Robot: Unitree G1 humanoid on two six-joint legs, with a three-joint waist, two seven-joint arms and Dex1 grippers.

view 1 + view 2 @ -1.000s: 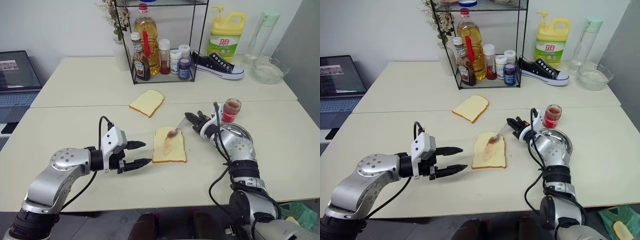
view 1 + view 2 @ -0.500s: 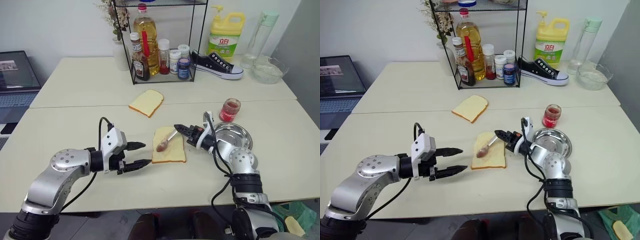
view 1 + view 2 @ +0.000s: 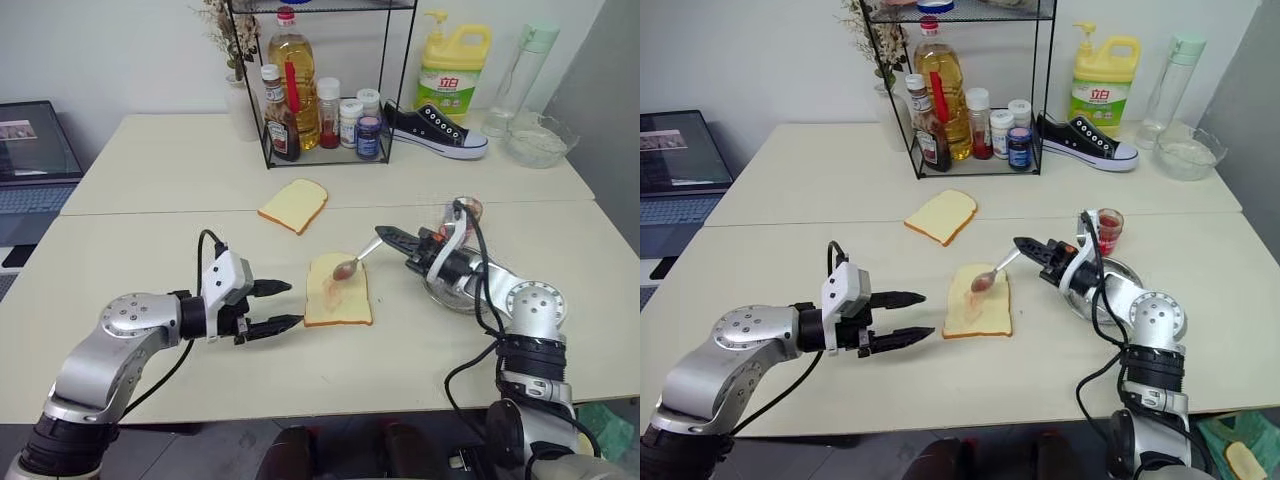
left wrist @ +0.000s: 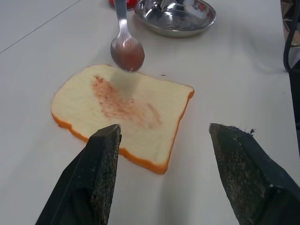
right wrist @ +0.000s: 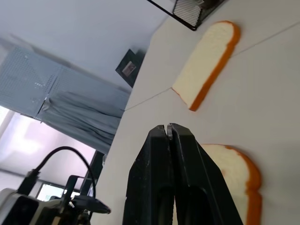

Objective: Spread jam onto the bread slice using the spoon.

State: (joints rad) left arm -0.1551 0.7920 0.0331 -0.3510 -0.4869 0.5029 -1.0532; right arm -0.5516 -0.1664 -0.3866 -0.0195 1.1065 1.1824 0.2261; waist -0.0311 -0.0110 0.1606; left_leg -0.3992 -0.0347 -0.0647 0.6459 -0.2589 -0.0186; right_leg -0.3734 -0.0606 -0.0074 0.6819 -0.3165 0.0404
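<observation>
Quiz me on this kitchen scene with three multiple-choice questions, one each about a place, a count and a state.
1. Where is the spoon's bowl?
A. inside the jam jar
B. over the bread slice with the red smear
C. lying in the steel dish

2. How many bread slices lie on the table?
A. one
B. two
C. three

3. How is the left gripper?
A. open, holding nothing
B. shut on the spoon
C. shut on a bottle

Answers:
1 B: the spoon, held by the right gripper, hangs over the bread slice.
2 B: a plain slice lies nearer the rack.
3 A: the left gripper has its fingers apart, beside the smeared slice.
</observation>
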